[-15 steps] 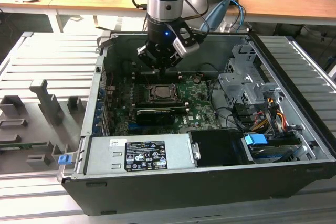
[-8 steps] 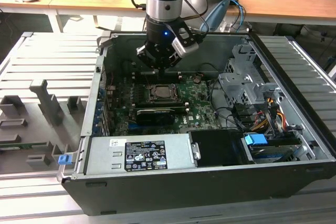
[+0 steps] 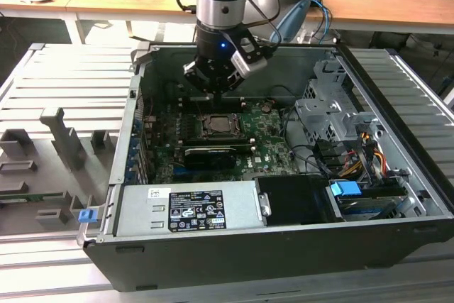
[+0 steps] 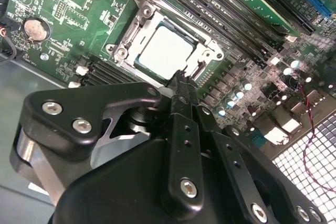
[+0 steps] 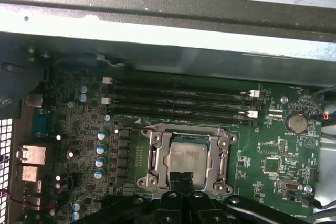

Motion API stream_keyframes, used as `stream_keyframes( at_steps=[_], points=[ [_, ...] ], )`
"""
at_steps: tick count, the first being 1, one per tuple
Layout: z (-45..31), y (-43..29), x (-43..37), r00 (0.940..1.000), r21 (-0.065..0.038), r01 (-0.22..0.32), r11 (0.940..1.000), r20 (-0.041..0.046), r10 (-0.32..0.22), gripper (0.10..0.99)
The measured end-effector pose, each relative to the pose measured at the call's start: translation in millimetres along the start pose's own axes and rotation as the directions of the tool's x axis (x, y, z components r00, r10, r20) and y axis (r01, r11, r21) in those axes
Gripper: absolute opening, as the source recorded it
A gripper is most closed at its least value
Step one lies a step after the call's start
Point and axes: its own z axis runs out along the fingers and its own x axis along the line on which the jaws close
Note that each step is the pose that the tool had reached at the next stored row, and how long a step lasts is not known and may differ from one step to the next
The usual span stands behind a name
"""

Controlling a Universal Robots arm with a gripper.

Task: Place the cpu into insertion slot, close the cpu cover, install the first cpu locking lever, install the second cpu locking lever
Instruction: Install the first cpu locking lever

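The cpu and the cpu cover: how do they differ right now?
The cpu is a solid pale square; the cpu cover is a silver frame with an open window. The cpu is smaller and sits within the window; the cpu cover rings it. Both lie flat.

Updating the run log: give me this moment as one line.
chip: seated | cover: down around chip | gripper: shut, tips at cover's edge

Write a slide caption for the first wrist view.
The gripper, shut, at the rim of the cpu cover, which lies flat over the seated cpu on the green motherboard.
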Motion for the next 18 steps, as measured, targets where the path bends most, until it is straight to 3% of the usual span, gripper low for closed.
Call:
stream_keyframes(
  at_steps=[18],
  points=[
    [-0.2, 2.5, 28.7, 0.9997, -0.002, -0.023, 0.9997, 0.0002, 0.023, 0.106]
  ],
)
